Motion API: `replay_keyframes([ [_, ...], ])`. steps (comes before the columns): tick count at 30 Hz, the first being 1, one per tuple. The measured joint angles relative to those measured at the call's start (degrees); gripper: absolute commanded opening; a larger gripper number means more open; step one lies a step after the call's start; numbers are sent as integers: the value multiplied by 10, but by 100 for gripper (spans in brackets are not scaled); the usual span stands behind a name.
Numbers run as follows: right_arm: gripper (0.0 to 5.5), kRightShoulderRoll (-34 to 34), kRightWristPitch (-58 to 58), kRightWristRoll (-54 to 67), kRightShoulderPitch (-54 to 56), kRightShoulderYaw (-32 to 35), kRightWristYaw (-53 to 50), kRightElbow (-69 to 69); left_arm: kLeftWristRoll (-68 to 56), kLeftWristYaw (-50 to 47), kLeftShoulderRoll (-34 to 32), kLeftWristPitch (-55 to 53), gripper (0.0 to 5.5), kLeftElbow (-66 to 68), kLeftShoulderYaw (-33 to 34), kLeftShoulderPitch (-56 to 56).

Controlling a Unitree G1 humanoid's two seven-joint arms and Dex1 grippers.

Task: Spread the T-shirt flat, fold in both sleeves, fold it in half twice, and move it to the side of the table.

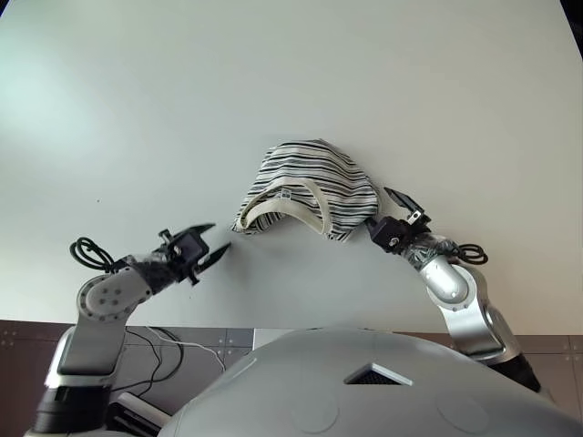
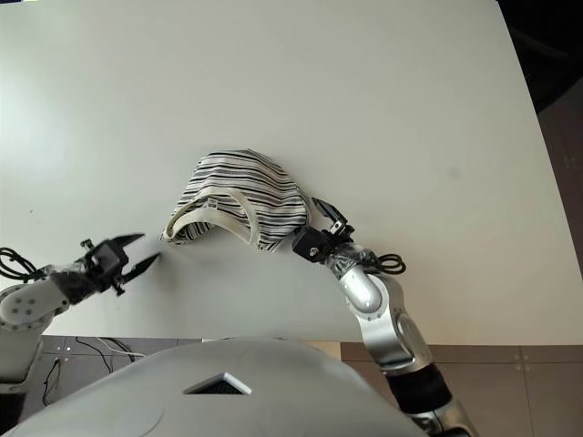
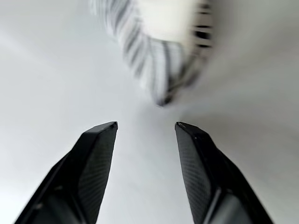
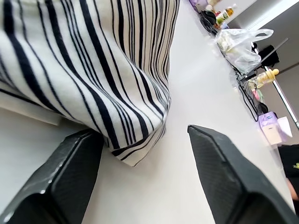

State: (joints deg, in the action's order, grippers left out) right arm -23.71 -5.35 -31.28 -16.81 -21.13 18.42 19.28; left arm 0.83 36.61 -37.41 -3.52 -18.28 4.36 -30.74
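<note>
The T-shirt [image 1: 308, 185], white with dark stripes, lies in a crumpled mound about the middle of the white table [image 1: 137, 109], somewhat nearer the near edge than the far one. It is bunched rather than spread. Its cream collar band [image 1: 284, 202] forms a loop on the near side of the heap, facing the robot. The left gripper [image 1: 219, 237] hovers low over the table to the near left of the shirt, just beside its left corner but apart from it. Its two dark fingers [image 3: 98, 168] are parted partway with bare tabletop between them and nothing held. In the left wrist view the striped hem beyond the fingertips is blurred, so its folds cannot be made out. The right gripper [image 1: 387, 212] is at the shirt's near right edge, its jaws also parted and gripping nothing. In the right wrist view a rounded fold of striped cloth hangs down between the two fingers [image 4: 219, 163], close against one of them and well apart from the other. The fabric seems to touch that nearer finger, though the angle leaves this uncertain. Beyond the table in that same view, a clear plastic bag [image 4: 240, 44] and a few bottles [image 4: 267, 75] stand in the room.
</note>
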Motion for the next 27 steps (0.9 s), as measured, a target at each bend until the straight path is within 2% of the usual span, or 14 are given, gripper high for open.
replay_keyframes([
  [6,321,-21,57,40,77,20,20,-91,27,-60,69,14,229,-11,-58,-8],
  [14,321,-22,101,45,104,21,13,-140,-46,-16,64,-10,229,-54,-56,-80],
  [17,321,-21,111,45,112,20,7,-155,-43,-20,62,-19,229,-46,-63,-55],
  [22,321,-19,128,45,137,19,3,-188,-17,-79,112,-33,229,-19,-88,-2],
  [27,321,-16,143,45,144,18,-9,-208,-24,-96,134,-24,229,-7,-88,-1],
])
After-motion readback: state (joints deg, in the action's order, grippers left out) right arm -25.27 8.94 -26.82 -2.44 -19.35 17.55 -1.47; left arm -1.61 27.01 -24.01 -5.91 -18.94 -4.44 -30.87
